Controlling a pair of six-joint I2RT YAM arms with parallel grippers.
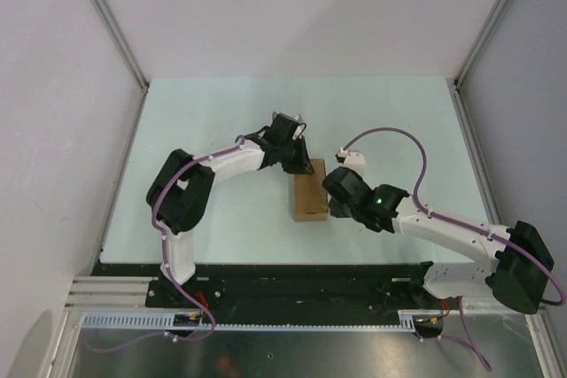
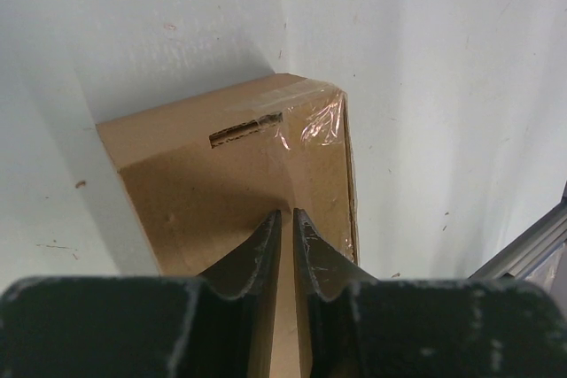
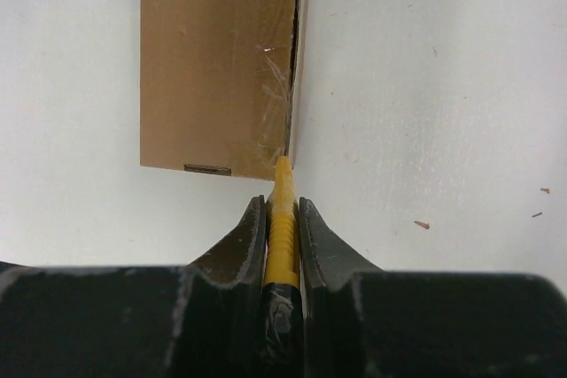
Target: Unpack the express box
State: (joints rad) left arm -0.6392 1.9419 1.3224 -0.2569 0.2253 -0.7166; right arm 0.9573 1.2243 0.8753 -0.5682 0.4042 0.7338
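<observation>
The right gripper (image 3: 283, 205) has its jaws clamped on the yellow utility knife (image 3: 282, 223), tip at the side seam of the express box (image 3: 217, 59), which lies mid-worktop (image 1: 221, 112). The left gripper (image 2: 285, 219), jaws all but together, presses the box's far end. If that slips, the blade may shove the carton, not cut.

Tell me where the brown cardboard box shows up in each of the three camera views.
Top external: the express box at the centre of the pale table.
Left wrist: mid-frame, under the left end effector.
Right wrist: upper left of centre, its corner at the yellow knife tip held by the right end effector.
Shared landmark: that pale table around the box.
</observation>
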